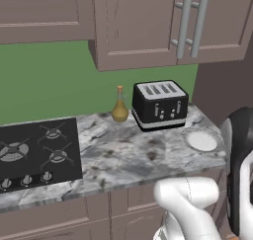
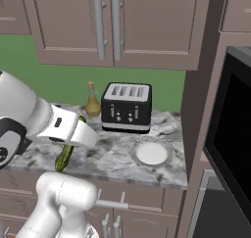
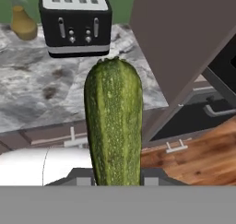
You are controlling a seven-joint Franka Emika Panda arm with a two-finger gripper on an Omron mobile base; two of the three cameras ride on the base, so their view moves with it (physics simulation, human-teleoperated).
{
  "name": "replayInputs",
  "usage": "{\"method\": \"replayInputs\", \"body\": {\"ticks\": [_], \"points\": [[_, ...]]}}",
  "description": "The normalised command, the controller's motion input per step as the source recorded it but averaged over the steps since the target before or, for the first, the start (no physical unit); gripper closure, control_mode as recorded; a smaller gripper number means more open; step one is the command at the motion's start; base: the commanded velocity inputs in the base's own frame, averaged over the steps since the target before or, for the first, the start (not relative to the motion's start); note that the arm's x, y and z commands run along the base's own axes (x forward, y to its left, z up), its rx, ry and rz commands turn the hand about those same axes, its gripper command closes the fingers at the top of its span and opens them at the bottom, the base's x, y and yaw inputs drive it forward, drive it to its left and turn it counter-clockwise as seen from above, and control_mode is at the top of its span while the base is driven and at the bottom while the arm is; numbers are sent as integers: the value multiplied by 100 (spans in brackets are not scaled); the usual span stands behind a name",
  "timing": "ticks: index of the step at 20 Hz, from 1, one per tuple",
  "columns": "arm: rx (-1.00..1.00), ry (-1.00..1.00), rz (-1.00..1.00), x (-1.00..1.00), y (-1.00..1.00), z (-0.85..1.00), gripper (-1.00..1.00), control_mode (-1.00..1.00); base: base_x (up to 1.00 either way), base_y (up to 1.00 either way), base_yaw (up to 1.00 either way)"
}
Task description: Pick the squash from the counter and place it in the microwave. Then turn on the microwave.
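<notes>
1. Squash (image 3: 114, 121) clamped between the gripper (image 3: 115, 174) fingers, long axis running straight out from the hand, stem end farthest from it.
2. From the right base camera, squash (image 2: 65, 155) hangs steeply tilted below the hand, off the counter (image 2: 110, 158).
3. Beyond its tip: toaster (image 3: 75, 20); amber bottle (image 3: 23, 25) up-left.

black toaster (image 1: 159, 104), amber bottle (image 1: 119, 105) just beside it, white plate (image 1: 202, 140), black hob (image 1: 37, 152)
</notes>
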Motion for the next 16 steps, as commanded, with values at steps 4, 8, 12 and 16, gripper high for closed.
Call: {"method": "replayInputs", "body": {"ticks": [4,8,12,16], "points": [[6,-4,0,-46,24,18,100,-100,0,0,0],[1,-8,3,-31,19,1,100,-100,0,0,0],[0,-12,5,-5,5,0,100,-100,0,0,0],[0,-8,2,0,0,0,100,100,0,0,2]]}}
